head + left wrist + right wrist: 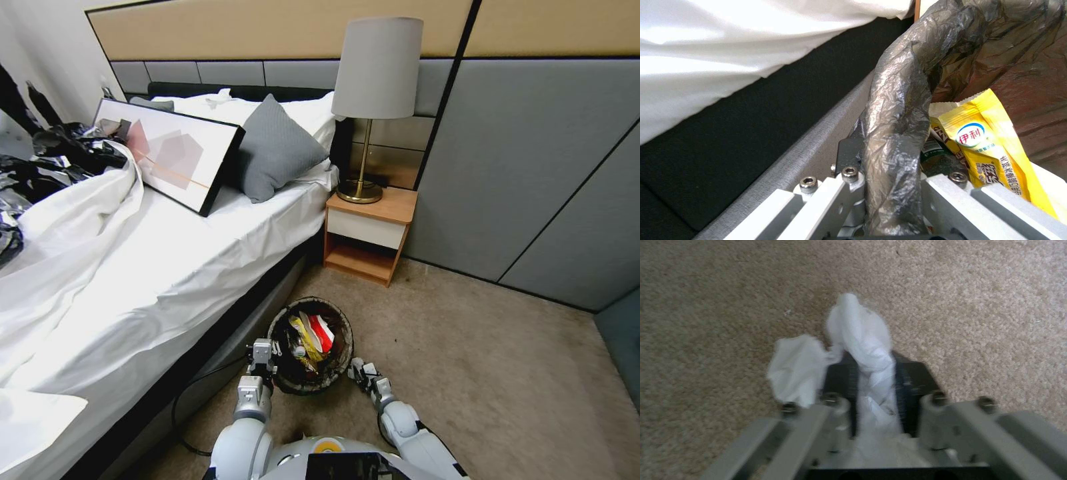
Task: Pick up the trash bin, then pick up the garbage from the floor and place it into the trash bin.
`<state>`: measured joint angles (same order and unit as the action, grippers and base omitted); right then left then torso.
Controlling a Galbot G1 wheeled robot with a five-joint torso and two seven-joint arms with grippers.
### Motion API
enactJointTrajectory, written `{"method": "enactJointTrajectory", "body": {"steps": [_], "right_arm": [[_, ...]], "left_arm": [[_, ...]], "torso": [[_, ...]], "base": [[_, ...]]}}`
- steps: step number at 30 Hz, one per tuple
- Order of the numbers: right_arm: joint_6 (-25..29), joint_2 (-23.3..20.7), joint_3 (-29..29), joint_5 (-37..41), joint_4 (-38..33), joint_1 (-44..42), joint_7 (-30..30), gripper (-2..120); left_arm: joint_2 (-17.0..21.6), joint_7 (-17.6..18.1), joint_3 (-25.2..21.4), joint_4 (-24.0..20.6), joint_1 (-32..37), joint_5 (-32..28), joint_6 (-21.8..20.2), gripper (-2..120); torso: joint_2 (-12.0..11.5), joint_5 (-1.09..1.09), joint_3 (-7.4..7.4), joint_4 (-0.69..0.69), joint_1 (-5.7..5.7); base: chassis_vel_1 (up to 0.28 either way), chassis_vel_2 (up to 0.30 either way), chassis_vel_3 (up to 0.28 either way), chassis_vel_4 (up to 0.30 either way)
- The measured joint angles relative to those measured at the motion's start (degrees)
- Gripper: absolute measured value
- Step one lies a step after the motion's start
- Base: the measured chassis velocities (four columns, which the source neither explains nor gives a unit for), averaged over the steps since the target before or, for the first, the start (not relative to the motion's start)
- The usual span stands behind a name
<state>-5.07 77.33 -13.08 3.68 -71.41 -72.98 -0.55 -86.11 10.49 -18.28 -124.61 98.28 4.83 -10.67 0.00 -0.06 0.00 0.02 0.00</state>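
left gripper – clamped on black-lined trash bin rim | right gripper – pinching crumpled white tissue

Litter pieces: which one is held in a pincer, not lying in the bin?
The crumpled white tissue, clamped in the right pincer above carpet; the yellow wrapper lies inside the bag-lined bin.

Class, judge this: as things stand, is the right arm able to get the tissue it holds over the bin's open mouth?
Probably yes. The right gripper, shut on the white tissue, sits just beside the trash bin, which the left gripper holds by its rim; nothing lies between them.
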Motion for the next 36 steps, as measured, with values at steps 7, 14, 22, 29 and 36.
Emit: {"method": "enactJointTrajectory", "body": {"steps": [7,14,22,29,36], "right_arm": [[0.6,0.0,-0.2,0.0,0.3,0.3,0.0,0],[1.6,0.1,-0.7,-0.3,-0.3,0.1,0.0,0],[3.4,0.9,-2.7,0.1,-2.2,-0.9,1.1,0],[6.6,1.3,-6.4,2.1,-7.5,-2.5,2.9,0],[16.3,0.8,-11.8,4.6,-22.1,-4.2,2.4,0]], "left_arm": [[-0.2,0.0,0.3,0.1,-0.3,0.1,0.0,1],[-0.1,0.0,0.2,0.5,-0.4,0.1,0.0,1],[-0.1,0.0,0.2,0.7,-0.6,0.0,0.0,1],[0.0,0.0,0.2,0.9,-0.6,0.0,0.0,1],[0.3,0.0,0.3,0.9,-0.6,-0.2,0.0,1]], "torso": [[0.0,0.07,0.00,-0.03,0.00],[0.0,0.11,0.00,-0.04,0.00],[0.0,0.11,0.00,-0.03,0.00],[0.0,0.08,0.00,-0.02,0.00],[0.0,0.07,0.00,-0.02,0.00]], "base": [[0.000,0.000,0.000,0.000],[0.000,0.000,0.000,0.000],[0.000,0.000,0.000,0.000],[0.000,0.000,0.000,0.000],[0.000,0.000,0.000,0.000]]}}
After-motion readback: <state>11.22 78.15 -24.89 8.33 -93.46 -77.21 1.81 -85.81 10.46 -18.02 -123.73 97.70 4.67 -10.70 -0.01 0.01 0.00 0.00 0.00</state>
